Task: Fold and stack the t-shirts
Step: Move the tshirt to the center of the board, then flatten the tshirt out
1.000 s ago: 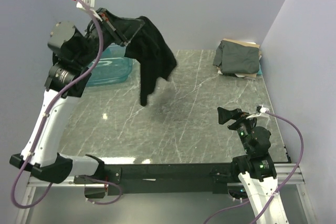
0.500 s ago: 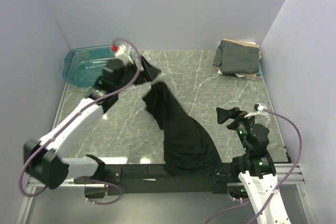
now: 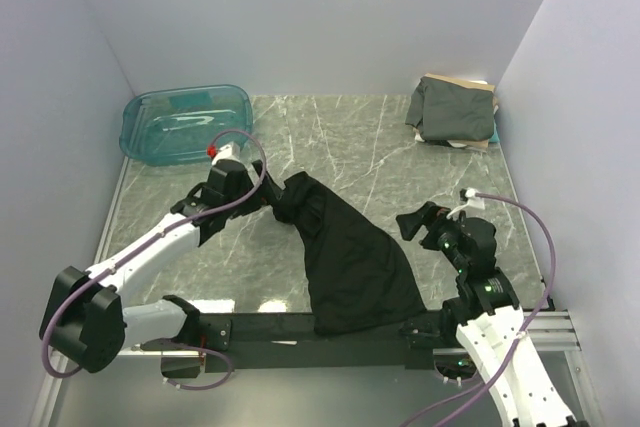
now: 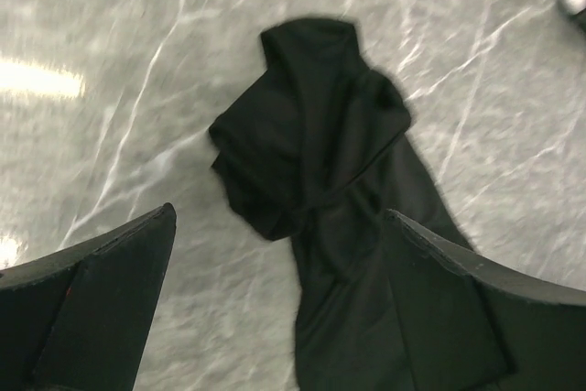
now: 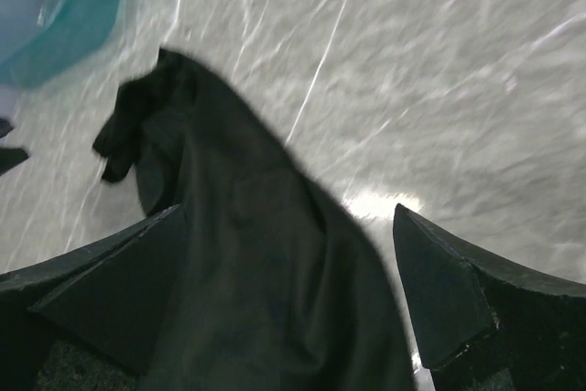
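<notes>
Top external view. Item: black t-shirt (image 3: 350, 257), crumpled on the counter (image 3: 420, 172), bunched end far-left, broad end reaching the near edge between the arms.

Left end effector (image 3: 260, 197): just beside the bunched end, jaws spread wide, holding nothing. The left wrist view shows the bunch ahead of and between the fingers, probably without contact.

Right end effector (image 3: 412, 223): near the shirt's right edge, jaws wide, empty.

Grey-green t-shirt (image 3: 455, 109): on top of the folded stack in the far right corner, well apart.

Teal bin (image 3: 185, 125): far left corner.
</notes>
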### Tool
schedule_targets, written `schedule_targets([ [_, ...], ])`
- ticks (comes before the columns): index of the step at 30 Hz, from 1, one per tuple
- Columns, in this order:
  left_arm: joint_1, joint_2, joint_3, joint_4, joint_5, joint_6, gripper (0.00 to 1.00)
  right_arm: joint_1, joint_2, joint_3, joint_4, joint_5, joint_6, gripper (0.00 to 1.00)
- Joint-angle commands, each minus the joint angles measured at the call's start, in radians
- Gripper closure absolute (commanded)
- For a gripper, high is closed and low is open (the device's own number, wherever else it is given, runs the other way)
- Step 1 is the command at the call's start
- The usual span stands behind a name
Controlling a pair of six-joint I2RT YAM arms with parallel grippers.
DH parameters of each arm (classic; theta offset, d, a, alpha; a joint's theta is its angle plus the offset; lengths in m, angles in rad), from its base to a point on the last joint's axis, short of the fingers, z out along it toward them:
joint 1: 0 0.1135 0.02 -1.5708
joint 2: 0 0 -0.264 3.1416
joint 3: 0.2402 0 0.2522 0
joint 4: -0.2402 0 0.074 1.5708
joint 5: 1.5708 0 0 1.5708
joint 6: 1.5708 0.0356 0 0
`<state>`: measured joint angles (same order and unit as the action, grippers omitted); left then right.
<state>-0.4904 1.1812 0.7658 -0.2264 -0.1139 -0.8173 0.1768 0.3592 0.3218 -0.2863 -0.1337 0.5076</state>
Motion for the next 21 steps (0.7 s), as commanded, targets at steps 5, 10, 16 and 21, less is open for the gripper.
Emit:
schedule_targets([
  [5, -0.023, 0.064, -0.042, 0.179, 0.145, 0.015, 0.01, 0.105, 0.086, -0.023, -0.004, -0.035, 0.072, 0.0],
  [10, -0.128, 0.228, 0.106, 0.127, 0.088, 0.023, 0.01, 0.136, 0.07, -0.035, 0.012, 0.019, 0.118, 0.0],
  [16, -0.267, 0.391, 0.289, 0.004, -0.059, 0.003, 0.01, 0.136, 0.08, -0.026, -0.002, 0.04, 0.106, 0.0],
  [21, -0.295, 0.53, 0.397, -0.07, -0.113, -0.002, 0.03, 0.136, 0.083, -0.038, 0.009, 0.043, 0.103, 0.0],
])
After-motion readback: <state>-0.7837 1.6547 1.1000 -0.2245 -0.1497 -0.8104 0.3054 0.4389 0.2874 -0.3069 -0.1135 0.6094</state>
